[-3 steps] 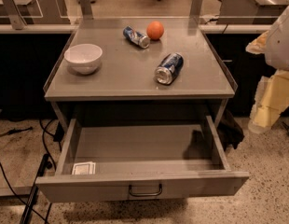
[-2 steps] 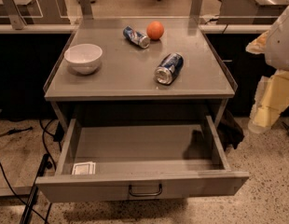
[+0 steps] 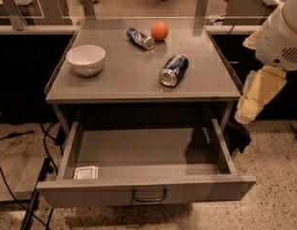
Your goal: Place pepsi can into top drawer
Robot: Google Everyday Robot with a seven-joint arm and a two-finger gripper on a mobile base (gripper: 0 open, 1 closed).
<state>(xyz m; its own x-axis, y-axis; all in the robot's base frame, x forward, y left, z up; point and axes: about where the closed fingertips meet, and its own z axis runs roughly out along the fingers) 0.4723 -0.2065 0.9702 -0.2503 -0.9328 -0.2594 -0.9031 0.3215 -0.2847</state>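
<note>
The pepsi can (image 3: 173, 70), stout and dark blue with silver ends, lies on its side on the cabinet top, right of centre. The top drawer (image 3: 148, 188) is pulled wide open below it, its dark wire handle (image 3: 149, 195) at the middle of the front panel. My gripper (image 3: 260, 94) hangs at the right edge of the view, beside the cabinet's right side, to the right of and higher than the can. It holds nothing that I can see. The white arm housing (image 3: 285, 32) sits above it.
A white bowl (image 3: 85, 59) stands at the left of the cabinet top (image 3: 124, 80). A slimmer blue-white-red can (image 3: 140, 37) lies at the back beside an orange ball (image 3: 159, 30). A small white card (image 3: 86, 172) lies in the drawer's front left corner. Cables run on the floor at the left.
</note>
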